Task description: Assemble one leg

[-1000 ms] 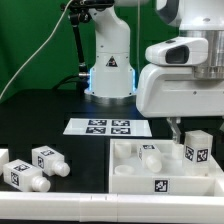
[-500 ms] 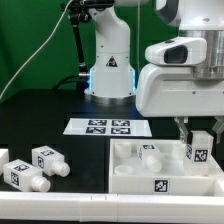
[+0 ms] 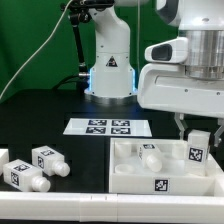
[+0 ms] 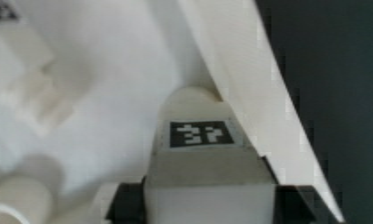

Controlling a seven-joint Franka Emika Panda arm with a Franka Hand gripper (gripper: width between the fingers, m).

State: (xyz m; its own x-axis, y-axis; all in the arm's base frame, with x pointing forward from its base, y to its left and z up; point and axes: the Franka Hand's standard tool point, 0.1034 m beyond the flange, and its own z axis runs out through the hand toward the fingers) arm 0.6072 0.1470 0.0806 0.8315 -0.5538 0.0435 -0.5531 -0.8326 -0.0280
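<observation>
In the exterior view the gripper hangs over the far corner of the tray on the exterior view's right; its two fingers stand close on either side of the leg, which is upright with its tag facing the camera and its lower end down inside the tray's rim; the claw looks closed narrowly on the top of that block, though the contact itself is small in this picture. Two more blocks lie on the black table at the exterior view's left, well apart from the tray; the marker board lies flat between the robot's base and the tray.

In the wrist view the leg sits between the dark fingers with its tag plainly readable, and the white wall of the tray runs close beside it; the picture is blurred, so whether the peg has met a hole cannot be told.

The risk, as I judge it, is a skewed seating; if the block is tilted or off its hole, pressing or turning could jam the peg, shift the tray, or let the leg slip in a shallow grip.
</observation>
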